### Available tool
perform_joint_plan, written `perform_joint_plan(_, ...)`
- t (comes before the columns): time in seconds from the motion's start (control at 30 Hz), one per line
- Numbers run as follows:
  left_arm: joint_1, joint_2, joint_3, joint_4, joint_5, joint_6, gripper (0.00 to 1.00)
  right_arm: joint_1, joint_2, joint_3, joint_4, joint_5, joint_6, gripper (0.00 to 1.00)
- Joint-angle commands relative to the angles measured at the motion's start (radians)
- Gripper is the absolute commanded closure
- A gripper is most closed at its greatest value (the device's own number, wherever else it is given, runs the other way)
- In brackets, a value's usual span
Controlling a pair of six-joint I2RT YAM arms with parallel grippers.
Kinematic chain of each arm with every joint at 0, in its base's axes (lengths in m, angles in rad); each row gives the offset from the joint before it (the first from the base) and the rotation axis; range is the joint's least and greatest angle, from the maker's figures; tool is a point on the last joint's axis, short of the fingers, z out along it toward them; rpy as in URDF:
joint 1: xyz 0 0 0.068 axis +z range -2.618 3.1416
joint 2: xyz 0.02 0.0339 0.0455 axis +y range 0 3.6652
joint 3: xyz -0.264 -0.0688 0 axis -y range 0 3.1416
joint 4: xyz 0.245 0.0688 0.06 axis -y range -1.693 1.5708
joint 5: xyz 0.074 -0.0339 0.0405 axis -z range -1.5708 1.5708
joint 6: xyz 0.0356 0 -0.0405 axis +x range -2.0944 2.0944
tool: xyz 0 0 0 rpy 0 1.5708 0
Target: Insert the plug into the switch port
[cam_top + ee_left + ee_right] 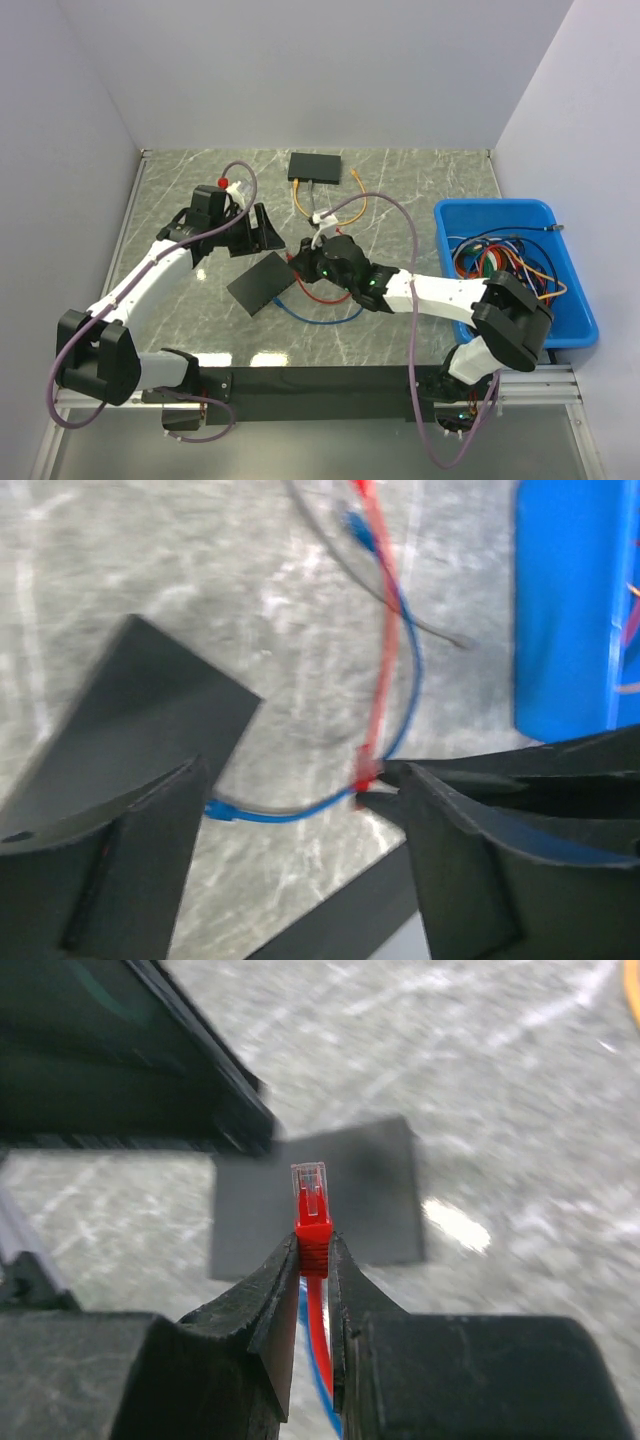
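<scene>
My right gripper [313, 1245] is shut on the red boot of a red cable's plug [311, 1198]; its clear tip sticks out past the fingertips. The plug points at a flat black switch [375, 1195] on the table and is apart from it. In the top view the right gripper [302, 262] is at the right edge of that switch [262, 282]. My left gripper [260, 230] is open and empty just behind the switch. In the left wrist view its fingers [120, 860] straddle a blue plug and the red plug [365, 778].
A second black switch [315, 166] stands at the back with orange [300, 200] and white cables. A blue cable [315, 318] lies beside the red one; its plug [222, 810] is near the switch. A blue bin [455, 225] of several cables is at the right.
</scene>
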Motion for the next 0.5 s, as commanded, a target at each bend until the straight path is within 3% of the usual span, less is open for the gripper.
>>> perform_joint_plan(0.0, 0.016, 0.005, 0.044, -0.025, -0.101, 0.016, 0.16, -0.015, -0.063, -0.036, -0.045, 0.065, -0.034, 1.0)
perform_joint_plan(0.27, 0.03, 0.048, 0.069, -0.065, -0.265, 0.025, 0.22, -0.015, -0.051, -0.115, -0.102, 0.11, -0.04, 1.0)
perform_joint_plan(0.4, 0.03, 0.072, 0.086, -0.093, -0.539, -0.006, 0.21, -0.004, -0.014, -0.139, -0.091, 0.102, -0.019, 1.0)
perform_joint_plan(0.47, 0.03, 0.071, 0.069, -0.071, -0.593, -0.001, 0.21, 0.008, 0.018, -0.139, -0.09, 0.1, -0.009, 1.0)
